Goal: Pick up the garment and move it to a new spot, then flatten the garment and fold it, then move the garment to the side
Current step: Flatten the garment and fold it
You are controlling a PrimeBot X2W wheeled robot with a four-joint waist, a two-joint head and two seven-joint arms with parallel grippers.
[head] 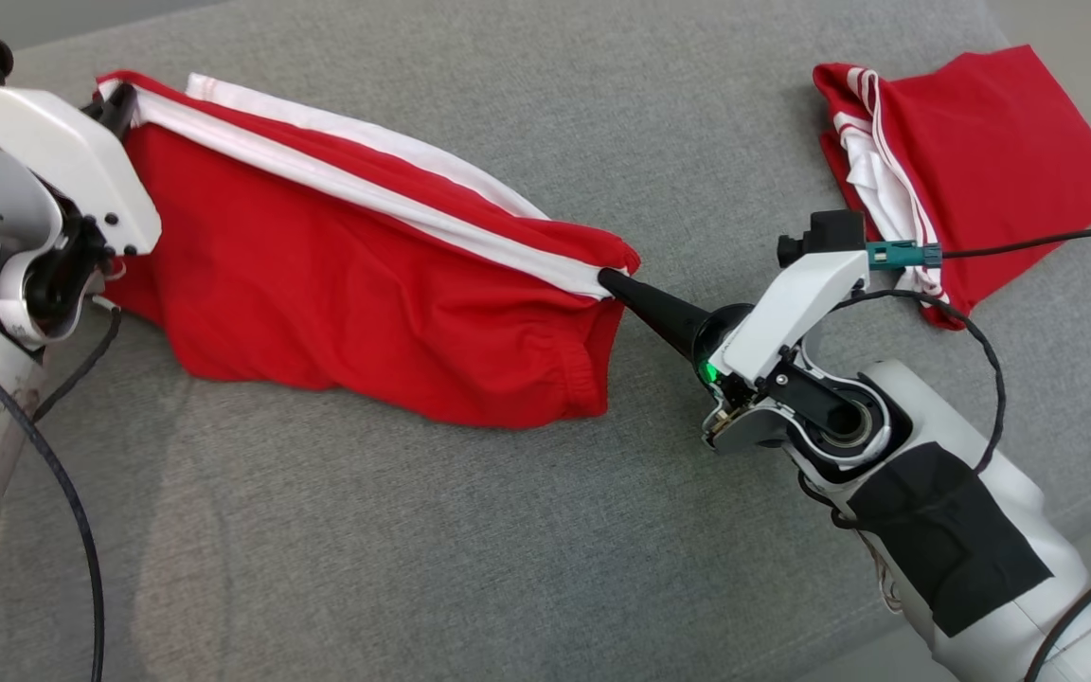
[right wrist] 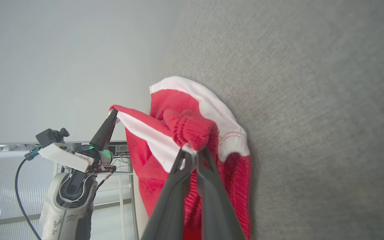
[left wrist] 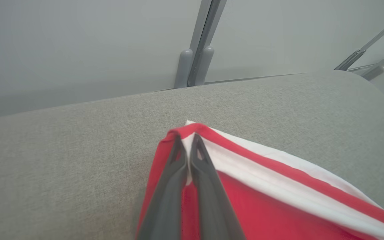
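Observation:
The garment (head: 347, 275) is a pair of red shorts with white side stripes, stretched between my two grippers above the grey cushion (head: 413, 530). My left gripper (head: 124, 99) is shut on its far left corner, and in the left wrist view the dark fingers (left wrist: 165, 186) pinch the red and white edge of the garment (left wrist: 278, 193). My right gripper (head: 607, 278) is shut on the garment's right corner. In the right wrist view that gripper (right wrist: 192, 154) clamps bunched red fabric of the garment (right wrist: 185, 126), with the left gripper (right wrist: 113, 113) holding the far end.
A second red and white garment (head: 981, 161) lies folded at the far right of the cushion. A black cable (head: 1038, 248) runs across it to my right wrist. Behind the cushion stands a pale wall with a grey metal post (left wrist: 198, 50).

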